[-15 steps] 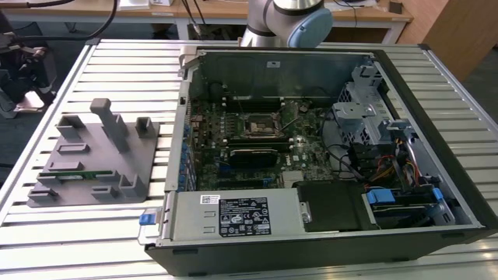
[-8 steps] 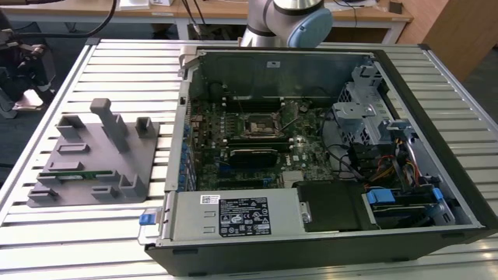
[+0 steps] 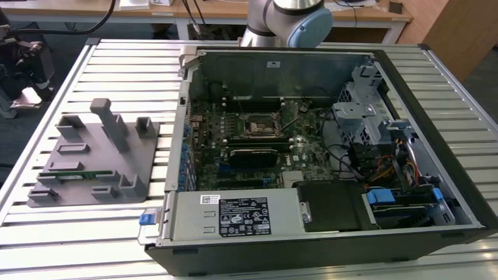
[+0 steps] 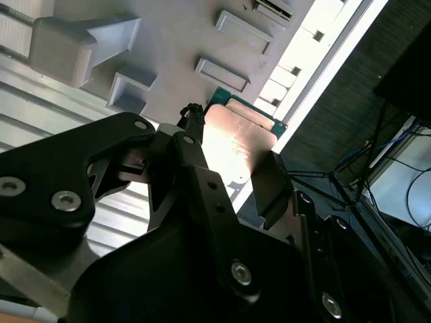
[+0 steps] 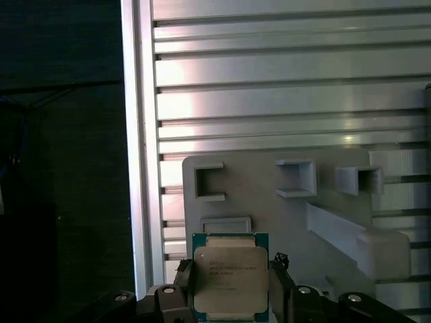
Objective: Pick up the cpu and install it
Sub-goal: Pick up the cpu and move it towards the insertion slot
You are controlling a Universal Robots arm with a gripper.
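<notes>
Arm (image 3: 265, 29): silver-grey tube sect., lt-blue round joint cap (image 3: 309, 29). Gripper (image 4: 232, 158): matte blk linkage fingers (image 4: 202, 182), rounded plates, silver screws (image 4: 65, 200), grey metal strip (image 4: 27, 282) at base.

An open computer case (image 3: 280, 73) lies on a slatted metal table (image 3: 116, 64), its motherboard (image 3: 304, 146) facing up. Just beside it, at the exterior view's left, a grey tray (image 3: 101, 158) holds a green memory stick (image 3: 78, 173). A robot arm (image 3: 284, 20) rises behind the case.

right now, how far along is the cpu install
Pickup looks done: in the first wrist view the gripper is shut on the cpu, held above the grey tray. Installing is left: in the exterior view the open computer case sits beside the tray, and the cpu is not yet on its motherboard.
</notes>
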